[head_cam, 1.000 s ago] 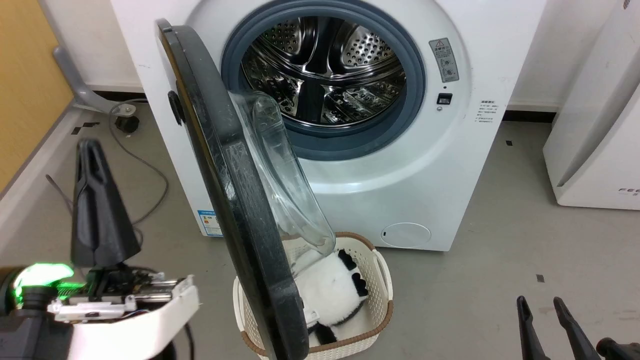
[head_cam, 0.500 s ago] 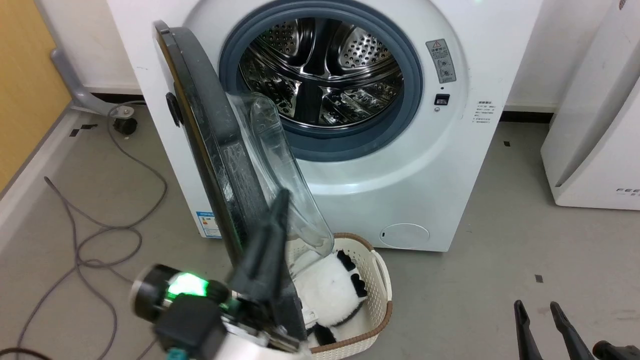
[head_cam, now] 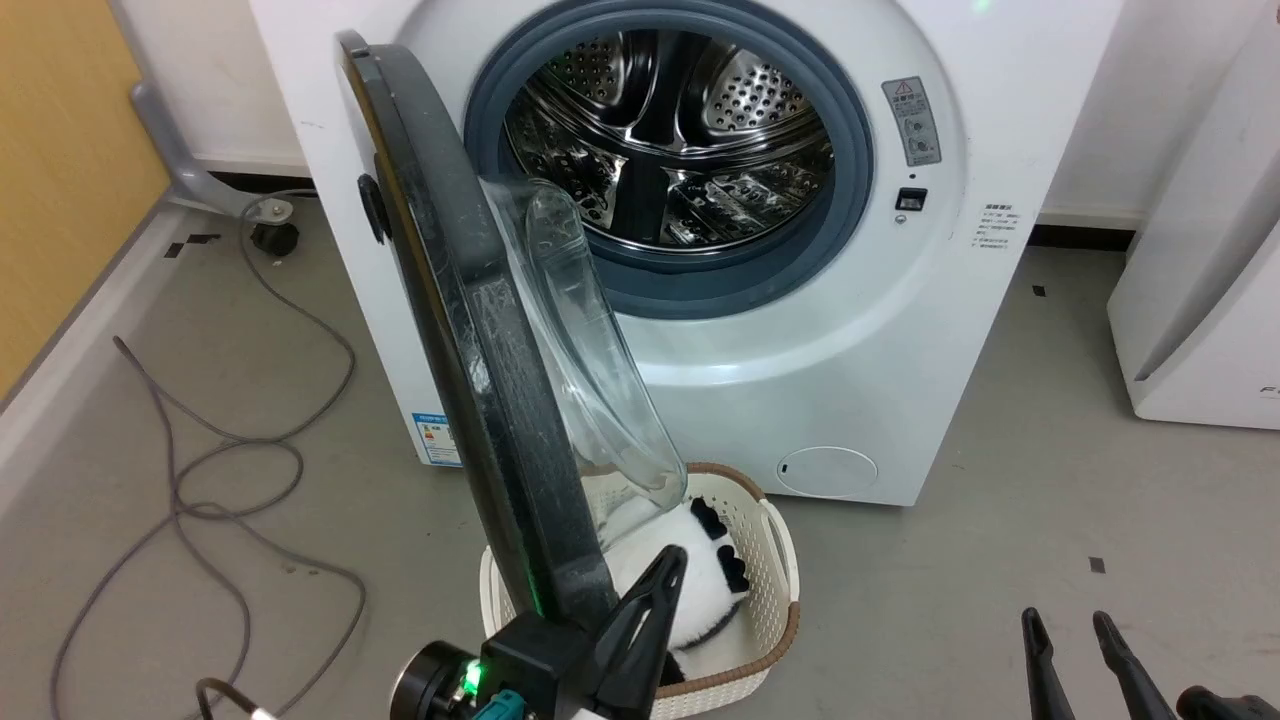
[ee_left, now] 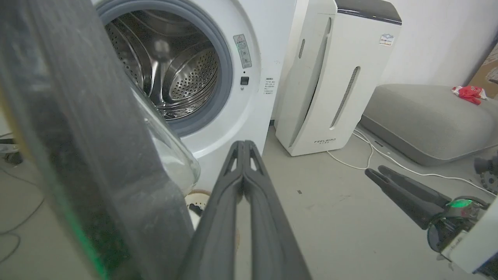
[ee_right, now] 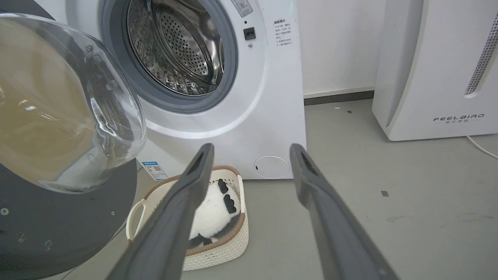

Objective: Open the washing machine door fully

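Note:
The washing machine (head_cam: 800, 380) stands white with its steel drum exposed. Its door (head_cam: 470, 350), glossy black with a clear glass bowl (head_cam: 590, 370), hangs about half open, edge-on to the head view. My left gripper (head_cam: 668, 572) is shut on nothing, low at the door's bottom edge on the bowl side; whether it touches the door I cannot tell. In the left wrist view its fingers (ee_left: 244, 146) press together just right of the black door (ee_left: 89, 147). My right gripper (head_cam: 1065, 625) is open at the lower right, well apart from the door (ee_right: 58, 217), fingers spread (ee_right: 252, 149).
A white basket (head_cam: 778, 545) holding a panda plush (head_cam: 690, 590) sits on the floor under the door, in front of the machine. Grey cables (head_cam: 230, 470) loop on the left floor. A white slanted appliance (head_cam: 1200, 300) stands right; a grey cushion (ee_left: 428, 120) lies beyond.
My left gripper swung from the far left, outside the door, across its front to the bowl side of its lower edge. The head camera shifted slightly. The door's angle looks unchanged.

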Available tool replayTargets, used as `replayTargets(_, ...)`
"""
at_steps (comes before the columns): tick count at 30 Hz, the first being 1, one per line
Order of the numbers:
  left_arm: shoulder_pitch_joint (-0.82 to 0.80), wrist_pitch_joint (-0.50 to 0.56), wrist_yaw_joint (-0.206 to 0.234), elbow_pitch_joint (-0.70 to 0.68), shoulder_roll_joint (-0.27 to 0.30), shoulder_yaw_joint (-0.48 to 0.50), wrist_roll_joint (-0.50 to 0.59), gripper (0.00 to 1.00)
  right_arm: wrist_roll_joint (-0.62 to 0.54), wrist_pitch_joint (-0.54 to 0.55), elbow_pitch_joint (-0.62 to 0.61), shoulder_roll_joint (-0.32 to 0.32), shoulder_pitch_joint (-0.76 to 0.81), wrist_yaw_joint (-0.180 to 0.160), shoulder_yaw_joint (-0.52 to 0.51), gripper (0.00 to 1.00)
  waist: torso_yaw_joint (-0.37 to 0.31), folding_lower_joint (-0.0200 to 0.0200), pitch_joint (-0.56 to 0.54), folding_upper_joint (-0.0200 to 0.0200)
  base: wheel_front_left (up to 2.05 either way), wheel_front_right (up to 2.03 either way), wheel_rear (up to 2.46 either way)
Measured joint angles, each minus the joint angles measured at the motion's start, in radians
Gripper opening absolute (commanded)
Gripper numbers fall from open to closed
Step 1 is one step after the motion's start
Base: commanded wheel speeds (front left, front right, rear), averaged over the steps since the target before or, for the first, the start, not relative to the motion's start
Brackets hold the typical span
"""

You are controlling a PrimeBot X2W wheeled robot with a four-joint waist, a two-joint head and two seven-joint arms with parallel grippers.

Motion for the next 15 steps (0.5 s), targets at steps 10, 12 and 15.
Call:
replayTargets(10,0.003,0.000,0.031,0.078,0.017,0.040,0.002,0.00,0.012,-0.008,0.009,0.000,-0.001,0.000,0.008,1.00,0.015,0.0000,-0.002,0.0000,0.00,0.00,0.00)
replayTargets(12,0.003,-0.006,0.032,0.084,0.019,0.042,0.002,0.00,0.016,-0.008,0.011,0.000,-0.001,0.000,0.009,1.00,0.022,0.0000,-0.003,0.0000,0.00,0.00,0.00)
replayTargets(15,0.002,-0.008,0.036,0.093,0.024,0.048,0.001,0.00,0.018,-0.009,0.016,0.000,0.000,0.000,0.012,1.00,0.037,0.0000,-0.004,0.0000,0.00,0.00,0.00)
